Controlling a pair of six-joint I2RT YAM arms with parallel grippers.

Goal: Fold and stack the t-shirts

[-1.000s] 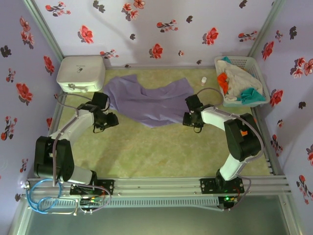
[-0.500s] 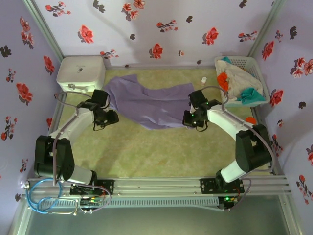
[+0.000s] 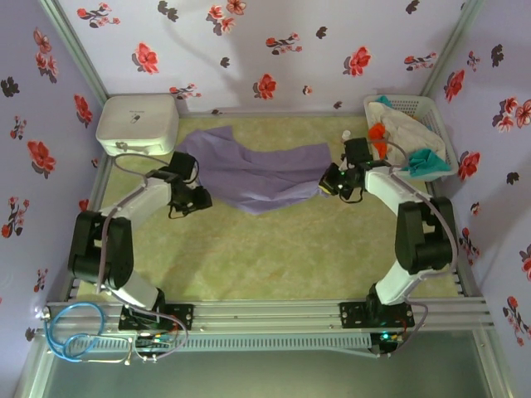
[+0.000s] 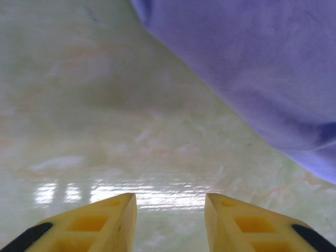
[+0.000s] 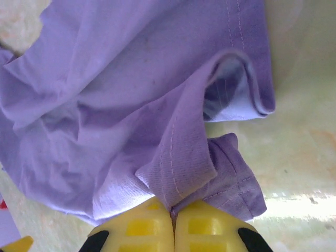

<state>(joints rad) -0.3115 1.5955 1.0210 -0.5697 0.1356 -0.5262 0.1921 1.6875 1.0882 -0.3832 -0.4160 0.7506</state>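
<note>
I see the right tool [image 5: 172,210] now nearer the basket [image 3: 404,99], clamped on the hem of the lavender t-shirt [image 3: 257,174], which lies spread left of the basket. The left tool [image 4: 170,202] gapes, empty, over the tabletop [image 4: 105,105].

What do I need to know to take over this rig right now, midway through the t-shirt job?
Left claw: open and empty, low over the bare table beside the lavender t-shirt.
Right claw: shut on a bunched, stitched edge of that shirt.
The lavender t-shirt lies rumpled mid-table. The orange shirt, teal shirt and off-white shirt sit in the basket.
Done: nothing folded or stacked.
Left: flatten and fold the lavender one, then the rest, and stack them.
</note>
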